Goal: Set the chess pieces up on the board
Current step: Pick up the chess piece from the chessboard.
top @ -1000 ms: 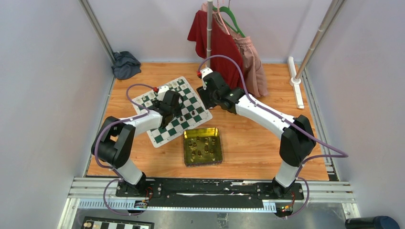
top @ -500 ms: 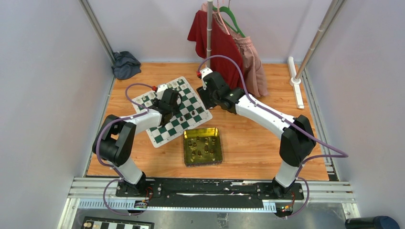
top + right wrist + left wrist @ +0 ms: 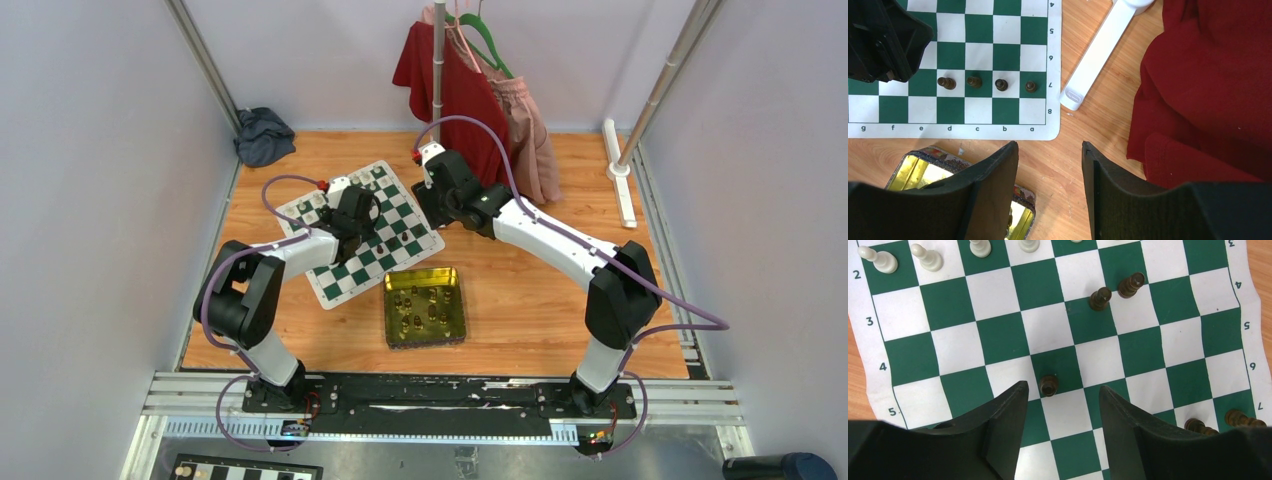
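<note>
Hovering over flat green-and-white chequered board (image 3: 998, 335), left gripper (image 3: 1063, 388) parted, gripping nothing, tiny dark brown pawn (image 3: 1049, 385) between its tips clear only from left wrist, right gripper (image 3: 1049, 146) half open, empty.

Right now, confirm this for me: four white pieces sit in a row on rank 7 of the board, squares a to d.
Wrong colour. The four pieces in a row on rank 7 of the board, squares a to d, are dark brown, not white. The right wrist view shows them.
</note>
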Robot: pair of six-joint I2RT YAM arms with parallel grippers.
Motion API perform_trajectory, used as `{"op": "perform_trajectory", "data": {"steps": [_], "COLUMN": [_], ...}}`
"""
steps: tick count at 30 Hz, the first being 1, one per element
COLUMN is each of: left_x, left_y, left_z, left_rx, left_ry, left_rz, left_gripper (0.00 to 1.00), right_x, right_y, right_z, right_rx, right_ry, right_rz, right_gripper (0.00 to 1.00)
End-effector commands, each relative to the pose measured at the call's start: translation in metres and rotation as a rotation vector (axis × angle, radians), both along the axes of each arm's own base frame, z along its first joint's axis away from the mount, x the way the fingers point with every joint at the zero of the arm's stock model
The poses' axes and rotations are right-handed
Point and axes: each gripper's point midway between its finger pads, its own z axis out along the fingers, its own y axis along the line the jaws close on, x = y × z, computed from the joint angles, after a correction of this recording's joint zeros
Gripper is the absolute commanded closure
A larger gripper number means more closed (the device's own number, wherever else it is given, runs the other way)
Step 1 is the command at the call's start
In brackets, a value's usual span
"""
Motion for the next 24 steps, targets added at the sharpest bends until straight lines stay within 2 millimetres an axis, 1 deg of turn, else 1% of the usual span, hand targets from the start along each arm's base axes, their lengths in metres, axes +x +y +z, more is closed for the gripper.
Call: {"op": "perform_trajectory", "data": {"steps": [1, 9, 11, 19, 24], "left_x": [0.0012, -0.0038, -0.0048, -0.0055, -0.0037], "left_y": [0.0042, 0.0082, 0.0091, 0.0116, 0.0124], "left_z": [-0.0025, -0.0084, -0.0099, -0.0114, -0.0121], "left_rx": [-0.009, -0.008, -0.009, -0.006, -0.009], "left_ry": [-0.008, 0.011, 0.014, 0.02, 0.023], "left_rz": [0.026, 0.041, 0.045, 0.048, 0.046], "left_gripper": [0.41, 0.41, 0.43, 0.45, 0.49], "right_x": [-0.0035, -0.0036, -0.0032, -0.0033, -0.004], "right_y": [-0.0131, -0.0123, -0.0118, -0.0111, -0.012], "right_z": [0.0003, -0.001, -0.0006, 0.0012, 0.0018], "right_rx": [-0.023, -0.022, -0.02, -0.014, -0.013], "right_ry": [0.005, 0.01, 0.01, 0.009, 0.009], "right_rz": [-0.012, -0.013, -0.012, -0.011, -0.013], "right_gripper": [0.46, 0.46, 0.46, 0.46, 0.46]}}
